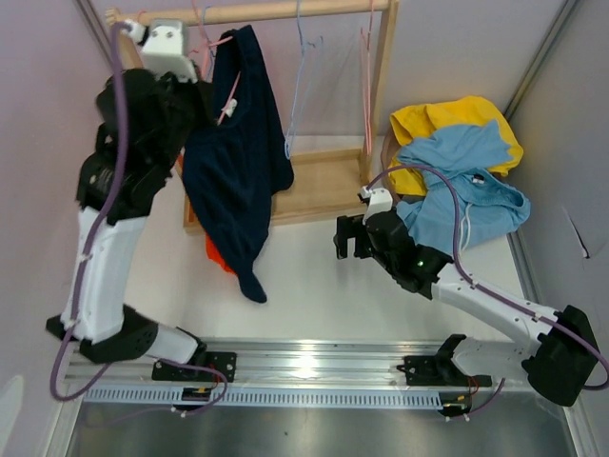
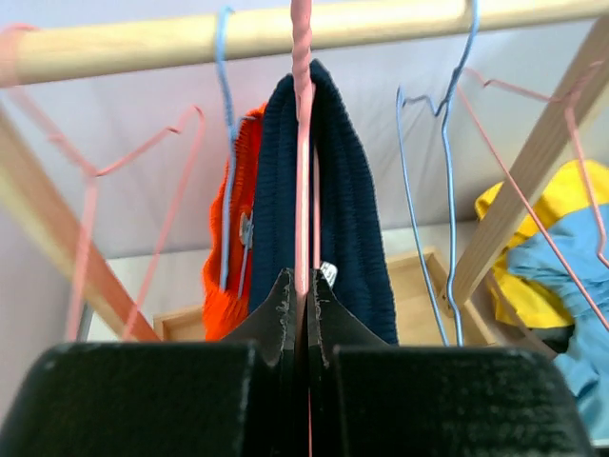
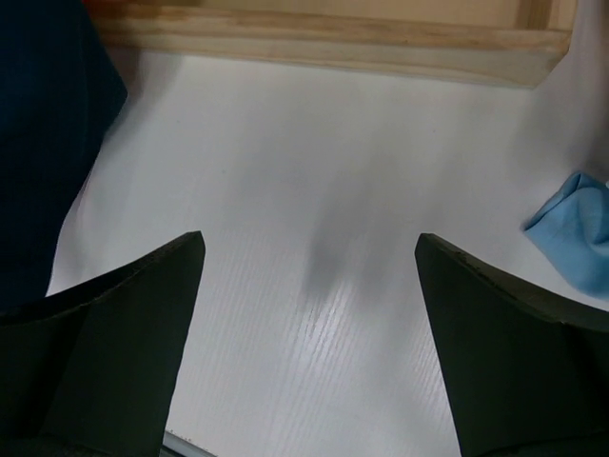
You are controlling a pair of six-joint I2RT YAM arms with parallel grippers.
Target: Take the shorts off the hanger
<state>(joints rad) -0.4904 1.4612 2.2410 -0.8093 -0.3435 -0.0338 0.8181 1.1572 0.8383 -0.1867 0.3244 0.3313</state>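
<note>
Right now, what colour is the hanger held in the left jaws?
Pink hanger; the left wrist view shows it best.

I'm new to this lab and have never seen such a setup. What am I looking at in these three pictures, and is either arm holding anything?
These are two robot arms bolted at the near edge of a white table. The wide picture comes from a fixed camera above and behind them; the other two come from cameras on each wrist, looking past the fingers. On the table stands a wooden rack with wire hangers on its rail. Navy shorts hang on a pink hanger, with an orange garment behind. To the right lies a pile of yellow and blue clothes. The left gripper is shut on the pink hanger's wire. The right gripper hangs open over bare table, holding nothing.
</note>
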